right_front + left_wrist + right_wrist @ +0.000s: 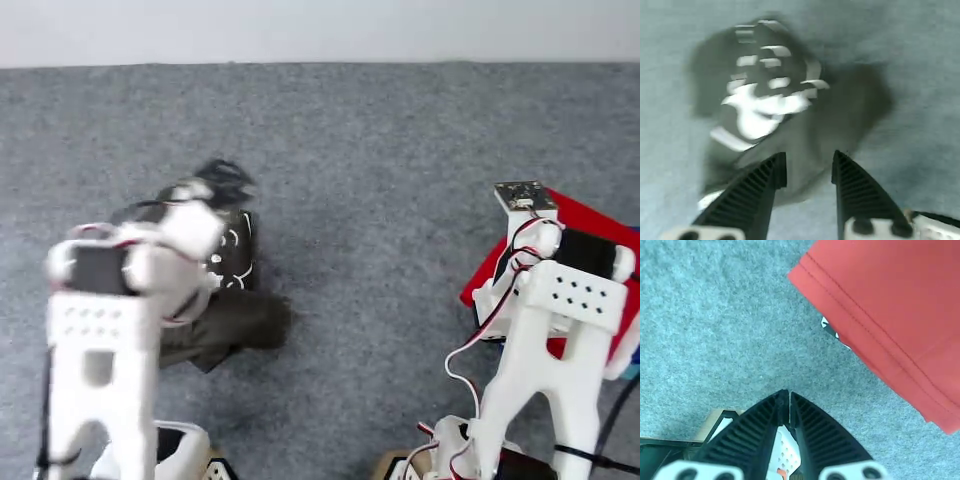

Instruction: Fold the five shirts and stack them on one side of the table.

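Observation:
A dark grey shirt (pixel 232 322) with a white print lies crumpled on the grey felt at the left, partly under the left arm. From the wrist it appears as a bunched dark shirt (pixel 790 110) just beyond my left gripper (pixel 809 161), whose fingers stand apart with nothing between them. A folded red shirt (pixel 590 225) lies at the right edge of the table under the right arm; the same red shirt (pixel 890 305) has a white tag peeking from beneath it. My right gripper (pixel 789 396) hovers over bare felt beside the red shirt, fingers together and holding nothing.
Grey felt (pixel 380 180) covers the whole table, with a broad bare stretch between the two arms and toward the far edge. A blue edge (pixel 636 240) peeks from under the red shirt at the right border. The arm bases stand at the near edge.

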`<move>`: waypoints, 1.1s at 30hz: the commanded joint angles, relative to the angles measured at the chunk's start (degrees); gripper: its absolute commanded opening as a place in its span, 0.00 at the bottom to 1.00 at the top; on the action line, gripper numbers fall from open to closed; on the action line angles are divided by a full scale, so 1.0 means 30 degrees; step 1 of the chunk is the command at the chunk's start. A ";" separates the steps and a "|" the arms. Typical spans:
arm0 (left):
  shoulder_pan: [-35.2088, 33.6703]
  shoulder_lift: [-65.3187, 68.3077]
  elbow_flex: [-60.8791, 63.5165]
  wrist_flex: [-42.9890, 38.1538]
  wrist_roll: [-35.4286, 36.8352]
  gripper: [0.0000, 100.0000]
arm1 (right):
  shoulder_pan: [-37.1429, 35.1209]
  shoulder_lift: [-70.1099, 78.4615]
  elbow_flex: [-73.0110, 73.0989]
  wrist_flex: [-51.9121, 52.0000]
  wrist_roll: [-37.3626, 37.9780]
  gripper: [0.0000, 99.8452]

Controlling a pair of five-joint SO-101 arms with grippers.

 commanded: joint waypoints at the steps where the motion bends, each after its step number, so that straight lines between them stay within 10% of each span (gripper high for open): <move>1: 0.2549 0.2110 0.0952 -0.1495 0.1114 0.16 | -0.0161 -0.0659 -0.0117 0.0718 -0.0117 0.01; 33: 0.5421 1.5209 0.1568 -0.7355 0.2813 0.13 | -0.0132 -0.0718 -0.0117 0.0718 -0.0088 0.01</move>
